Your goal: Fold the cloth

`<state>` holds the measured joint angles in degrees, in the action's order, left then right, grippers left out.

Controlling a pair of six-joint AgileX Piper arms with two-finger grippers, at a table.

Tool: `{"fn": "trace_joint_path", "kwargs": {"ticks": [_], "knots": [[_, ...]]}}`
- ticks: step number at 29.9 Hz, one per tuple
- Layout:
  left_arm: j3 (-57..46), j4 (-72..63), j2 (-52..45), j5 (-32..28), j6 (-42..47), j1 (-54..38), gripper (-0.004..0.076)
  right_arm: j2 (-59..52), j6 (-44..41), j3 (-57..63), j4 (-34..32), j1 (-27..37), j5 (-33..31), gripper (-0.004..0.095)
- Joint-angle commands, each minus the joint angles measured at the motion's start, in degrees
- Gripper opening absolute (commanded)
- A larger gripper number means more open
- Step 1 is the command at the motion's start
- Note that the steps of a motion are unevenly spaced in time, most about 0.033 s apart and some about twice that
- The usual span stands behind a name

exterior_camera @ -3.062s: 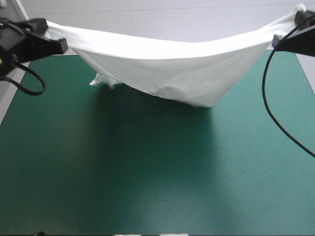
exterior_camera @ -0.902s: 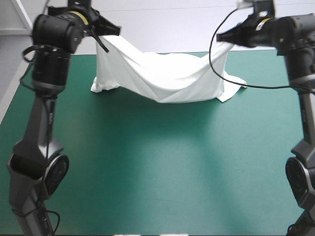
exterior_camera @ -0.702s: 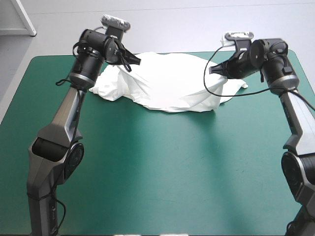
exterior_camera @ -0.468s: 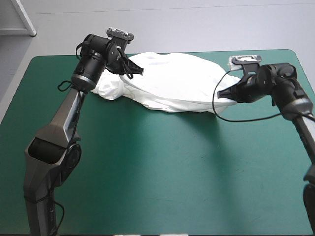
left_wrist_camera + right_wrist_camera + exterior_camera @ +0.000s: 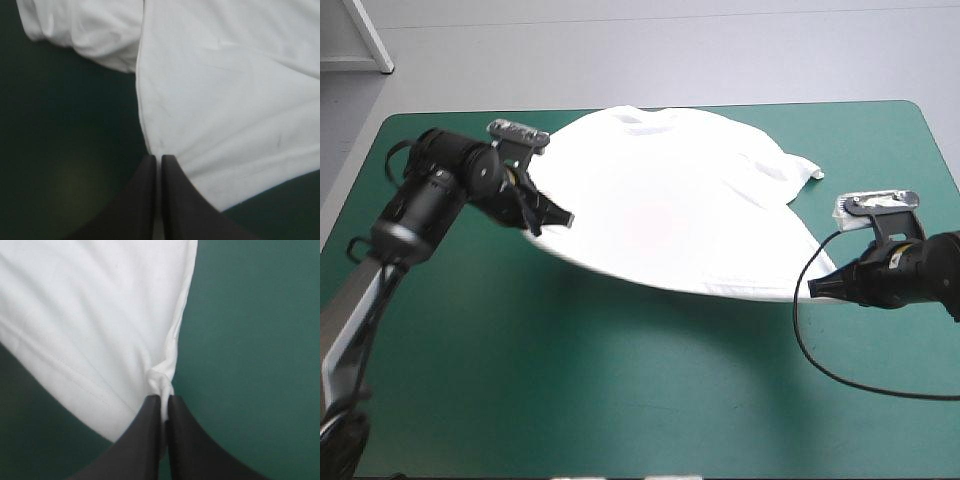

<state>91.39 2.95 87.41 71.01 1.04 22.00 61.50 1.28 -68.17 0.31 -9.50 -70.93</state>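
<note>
While each hem corner is pinched, the step in hand looks to be laying the T-shirt out flat. Doing it well means drawing both corners evenly toward the robot and lowering them together, so the hem settles straight and without slack before either corner is let go. The left gripper is clamped on the T-shirt at one corner, the side seam running straight ahead from its fingertips. The right gripper is clenched on the other corner, where the cloth bunches into a small pucker just ahead of its tips. Between the two, the hem bows in a shallow arc, seemingly raised a little off the teal-green cover, though the views do not settle how much. Ahead of both grippers the white body spreads broad and mostly smooth. Farther ahead, a rumpled sleeve lies beside the left gripper's seam line, a second sleeve pokes out ahead of the right gripper, and the collar lies farthest, near the table's far edge.
</note>
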Motion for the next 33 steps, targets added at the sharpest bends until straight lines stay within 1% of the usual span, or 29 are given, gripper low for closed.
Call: {"fn": "trace_joint_path", "kwargs": {"ticks": [1, 5, 8, 10, 13, 16, 19, 21, 23, 24, 25, 26, 27, 28, 29, 30, 32, 33], "knots": [[-11.36, -2.2, -13.32, -1.99, 2.3, -0.08, -0.001, -5.12, -1.28, 1.88, 0.28, 0.35, -0.76, -0.0018], [-25.98, -2.95, -26.31, 0.25, 6.05, -0.08, -0.001, -9.18, -1.28, 6.82, 1.83, 0.35, -0.76, -0.0018], [-35.22, -3.4, -35.08, 2.93, 8.4, -0.08, -0.001, -11.44, -1.28, 12.77, 2.87, 0.35, -0.76, -0.0018], [-41.05, -4.06, -41.1, 2.8, 9.65, -0.08, -0.001, -12.24, -1.28, 17.15, 2.63, 0.35, -0.76, -0.0018], [-47.73, -4.97, -47.36, 2.8, 10.93, -0.08, -0.001, -12.38, -1.28, 22.44, 2.63, 0.35, -0.76, -0.0018], [-53.85, -6.83, -49.41, 2.8, 11.07, -0.08, -0.001, -12.38, -1.28, 25.95, 2.63, 0.35, -0.76, -0.0018], [-57.78, -6.93, -47.84, 2.8, 11.07, -0.08, -0.001, -12.38, -1.28, 27.56, 3.04, 0.35, -0.76, -0.0018], [-58.64, -6.12, -46.53, 2.48, 10.67, -0.08, -0.001, -12.38, 0.11, 28.0, 3.04, 0.35, -0.76, -0.0017], [-58.64, -5.9, -45.79, 0.94, 10.67, -0.08, -0.0009, -12.38, 1.64, 28.24, 3.54, 0.35, -0.33, 0.0002], [-58.64, -5.9, -45.68, -0.31, 10.67, -0.08, -0.0007, -12.38, 1.64, 28.24, 3.94, 0.35, -0.07, 0.0044], [-58.64, -6.14, -45.68, -1.44, 10.56, -0.08, 0.0002, -12.38, 1.64, 28.24, 4.36, 0.35, 0.1, 0.0116], [-58.64, -6.43, -45.68, -2.05, 10.42, -0.08, 0.0025, -12.38, 1.64, 28.24, 4.77, 0.35, 0.44, 0.0216], [-58.64, -6.74, -45.68, -2.34, 10.46, -0.08, 0.0054, -12.38, 1.64, 28.24, 5.01, 0.35, 0.87, 0.0343], [-58.64, -7.01, -45.68, -2.34, 10.46, -0.08, 0.0102, -12.38, 1.53, 28.24, 5.01, 0.35, 1.24, 0.0453], [-58.64, -7.15, -45.68, -2.34, 10.46, -0.08, 0.0157, -12.38, 1.37, 28.24, 5.01, 0.35, 1.94, 0.0619], [-58.64, -7.26, -45.68, -2.34, 10.46, -0.08, 0.0219, -12.38, 1.15, 28.24, 5.01, 0.35, 2.65, 0.0738], [-58.64, -7.4, -45.68, -2.55, 10.46, -0.08, 0.0351, -12.38, 1.15, 28.03, 5.01, 0.35, 4.55, 0.0887], [-58.64, -7.4, -45.68, -3.23, 10.46, -0.08, 0.04, -12.38, 1.15, 28.03, 4.9, 0.35, 5.87, 0.0929]]}}
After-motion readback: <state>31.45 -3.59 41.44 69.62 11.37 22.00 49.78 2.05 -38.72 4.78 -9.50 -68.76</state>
